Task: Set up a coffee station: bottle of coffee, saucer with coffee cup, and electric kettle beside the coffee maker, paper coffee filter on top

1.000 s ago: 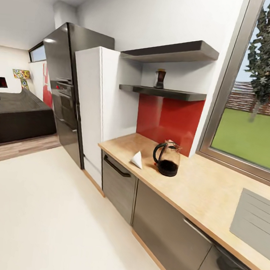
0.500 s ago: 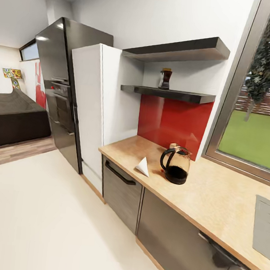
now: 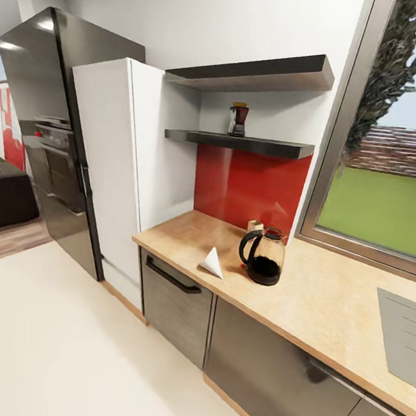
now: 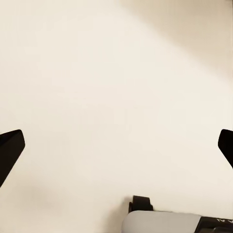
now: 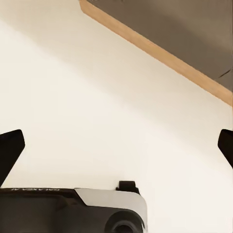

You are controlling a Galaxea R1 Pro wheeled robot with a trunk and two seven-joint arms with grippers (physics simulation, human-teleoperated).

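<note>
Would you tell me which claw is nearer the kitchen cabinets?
Right, probably: the right claw hangs over floor close to the cabinets; the left claw faces plain floor.

Countertop (image 3: 326, 302) is lying mostly bare along its near edge and toward the right. Electric kettle (image 3: 264, 256) is standing mid-depth, with the paper coffee filter (image 3: 212, 262) just left of it, a small gap between them. A tan object is sitting tight behind the kettle against the red backsplash (image 3: 248, 186). Lower shelf (image 3: 239, 143) is overhanging the far-left counter; bottle of coffee (image 3: 238, 119) is standing on it, the upper shelf (image 3: 252, 75) closing in above. White cabinet (image 3: 111, 160) is walling off the left end. Floor (image 3: 61, 346) is lying open in front.
</note>
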